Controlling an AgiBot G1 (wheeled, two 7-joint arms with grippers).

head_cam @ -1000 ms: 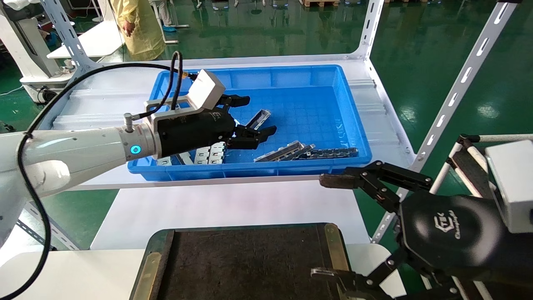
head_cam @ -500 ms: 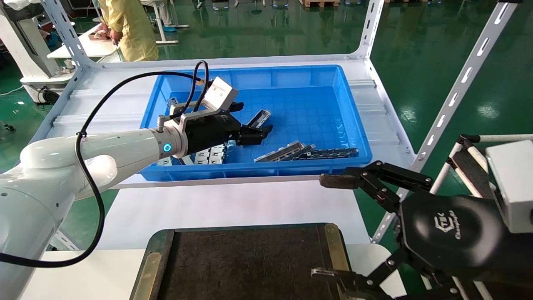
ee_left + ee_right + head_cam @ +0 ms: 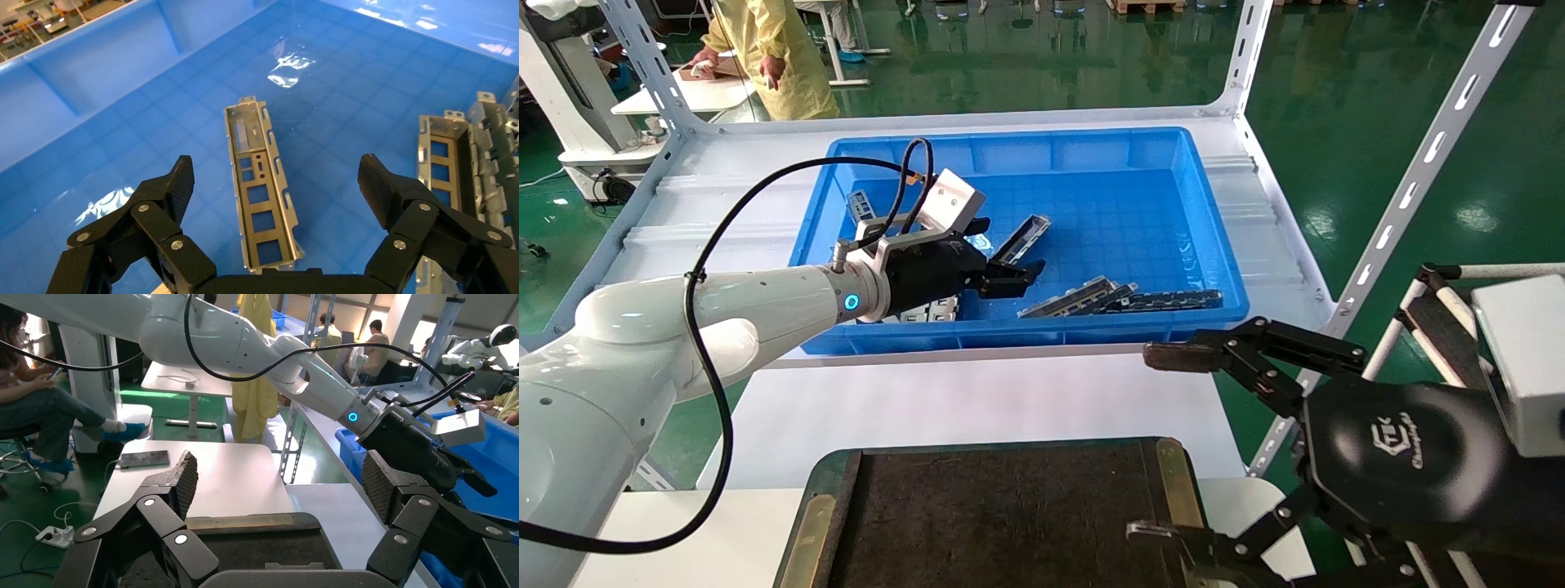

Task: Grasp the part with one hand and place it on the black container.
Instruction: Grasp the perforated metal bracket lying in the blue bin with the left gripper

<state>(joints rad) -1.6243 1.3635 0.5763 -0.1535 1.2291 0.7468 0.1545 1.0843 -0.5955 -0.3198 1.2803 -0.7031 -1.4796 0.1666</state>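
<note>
We see the left gripper (image 3: 1001, 257) reaching into the blue plastic bin (image 3: 1214, 245) that sits at the far side of the white tabletop (image 3: 944, 400), its jaws spread wide and closed on nothing. In the left wrist view the two black fingers (image 3: 174, 187) stand well apart, one to each side of the part (image 3: 262, 184), a narrow grey metal channel strip with raised side walls and a row of rectangular cutouts; the part lies flat on the bin floor, open side up, lined up between the fingertips, and neither finger touches it. In the head view the same part (image 3: 1019, 238) lies toward the middle of the bin, just beyond the gripper tips, running diagonally toward the far edge. Several more channel strips (image 3: 1068, 297) lie bunched along the bin's near wall, with a darker strip (image 3: 1169, 300) beside them toward the right edge. The black container (image 3: 1001, 514), a flat dark tray with an olive-brass rim, sits at the near edge of the tabletop, well apart from the bin, and nothing lies on the portion we can see. The right gripper (image 3: 1164, 445) hangs off the near right corner, beside the container's right rim, its jaws also wide open and holding nothing.
</note>
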